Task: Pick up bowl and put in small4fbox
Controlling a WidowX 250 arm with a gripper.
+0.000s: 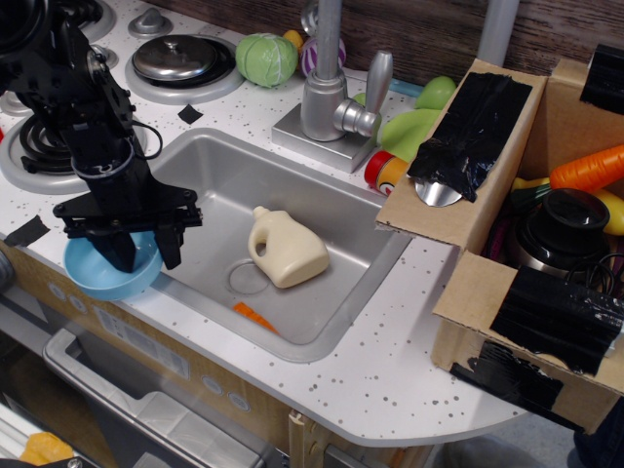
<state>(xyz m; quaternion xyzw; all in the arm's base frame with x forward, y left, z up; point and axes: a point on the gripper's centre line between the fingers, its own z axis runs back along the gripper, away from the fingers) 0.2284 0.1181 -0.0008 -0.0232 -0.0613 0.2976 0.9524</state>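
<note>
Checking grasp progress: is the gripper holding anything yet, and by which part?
Cannot tell. The gripper straddles the bowl rim, one finger inside, without a visible clamp.

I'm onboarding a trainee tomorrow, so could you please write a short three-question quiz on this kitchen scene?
1. True or false: the round light-blue plastic bowl lies inside the grey metal sink.
2. Multiple choice: what lies on its side in the sink? A) a cream toy jug B) a green cabbage C) a pot lid
3. Where is the black gripper relative to the bowl?

Key: 1 false, it sits on the counter by the sink's left edge; 2 A; 3 lowered onto it, one finger inside, one outside over the rim.
</note>
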